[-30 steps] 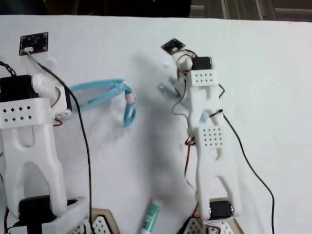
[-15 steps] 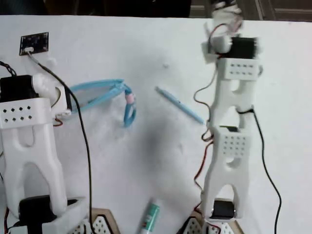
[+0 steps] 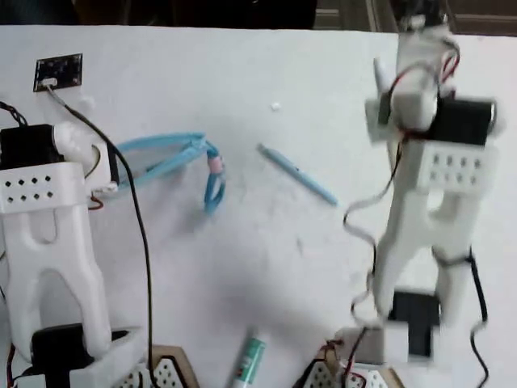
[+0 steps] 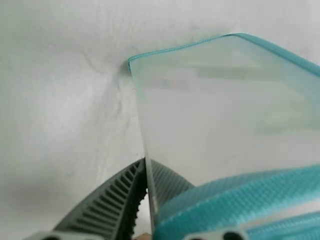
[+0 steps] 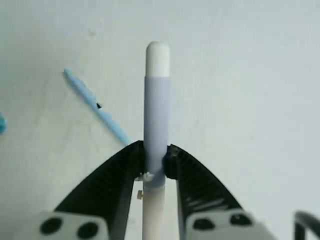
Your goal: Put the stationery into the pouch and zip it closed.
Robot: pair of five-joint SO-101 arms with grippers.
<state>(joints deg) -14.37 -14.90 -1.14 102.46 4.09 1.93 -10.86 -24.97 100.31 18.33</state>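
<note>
A white cloth (image 3: 242, 267), faintly creased, covers the whole worktop. A small black circuit board (image 3: 56, 71) is mounted on the left arm near the far left corner, and a thin black cable (image 3: 146, 275) runs from it across the left part of the worktop to the near edge. A tiny white speck (image 3: 276, 106) sits near the middle of the far edge, with dark room (image 3: 202, 11) beyond it.

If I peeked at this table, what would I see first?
The right gripper pinches a pale marker toward the far right of the white table. The left gripper holds the see-through, blue-edged pouch on the left, and a blue pen lies flat between the arms.
</note>
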